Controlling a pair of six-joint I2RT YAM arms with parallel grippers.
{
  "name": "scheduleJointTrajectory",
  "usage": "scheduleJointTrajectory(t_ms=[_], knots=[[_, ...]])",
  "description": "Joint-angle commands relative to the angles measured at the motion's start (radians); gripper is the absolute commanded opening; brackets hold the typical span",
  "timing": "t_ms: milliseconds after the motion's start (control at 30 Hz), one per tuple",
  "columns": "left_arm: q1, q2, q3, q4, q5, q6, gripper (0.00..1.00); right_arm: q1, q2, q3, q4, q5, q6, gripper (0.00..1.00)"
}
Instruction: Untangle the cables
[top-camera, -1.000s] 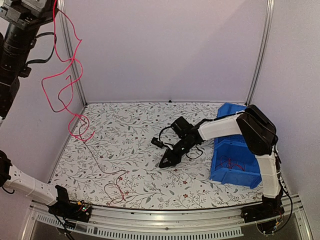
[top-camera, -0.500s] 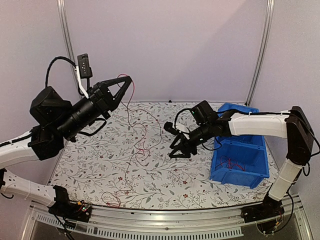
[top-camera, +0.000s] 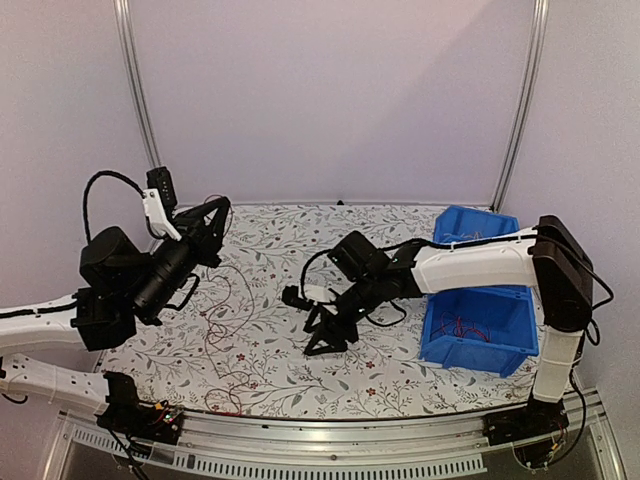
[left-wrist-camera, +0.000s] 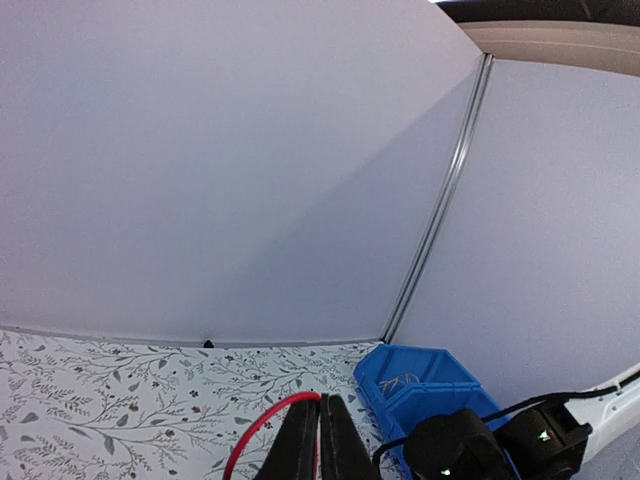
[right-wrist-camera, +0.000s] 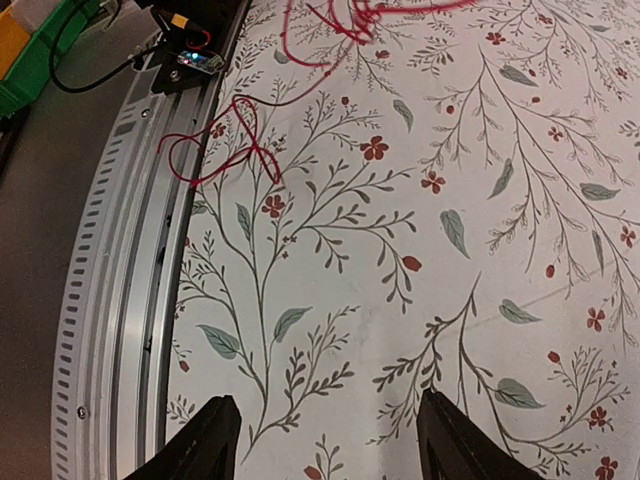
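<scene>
L gripper (left-wrist-camera: 320, 440) pressed together on a red strand of the cables (left-wrist-camera: 298, 398), raised over the surface's (top-camera: 400, 380) back-left area. Rest of the strands trail across the surface, w/ one red loop right by the near rail (right-wrist-camera: 130, 300). R gripper (right-wrist-camera: 325, 440) spread, low over bare mid-surface. Blue bin (top-camera: 470, 355) at right edge.

The scene is being lit softly and evenly, with faint shadows being cast on the table (top-camera: 400, 370). The edge rail (right-wrist-camera: 130, 260) is being bowed by wide-angle distortion.
</scene>
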Motion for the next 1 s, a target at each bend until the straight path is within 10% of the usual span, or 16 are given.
scheduleJointTrajectory(t_ms=[0,833,967], knots=[[0.011,-0.015,-0.042,0.073,-0.13,-0.007,0.0,0.097,0.104,0.119,-0.018,0.034,-0.001,0.65],[0.031,-0.16,-0.119,0.043,-0.133,-0.09,0.0,0.201,0.516,0.519,0.103,-0.093,0.212,0.67],[0.032,-0.168,-0.118,0.036,-0.132,-0.097,0.0,0.201,0.542,0.544,0.109,-0.083,0.24,0.35]])
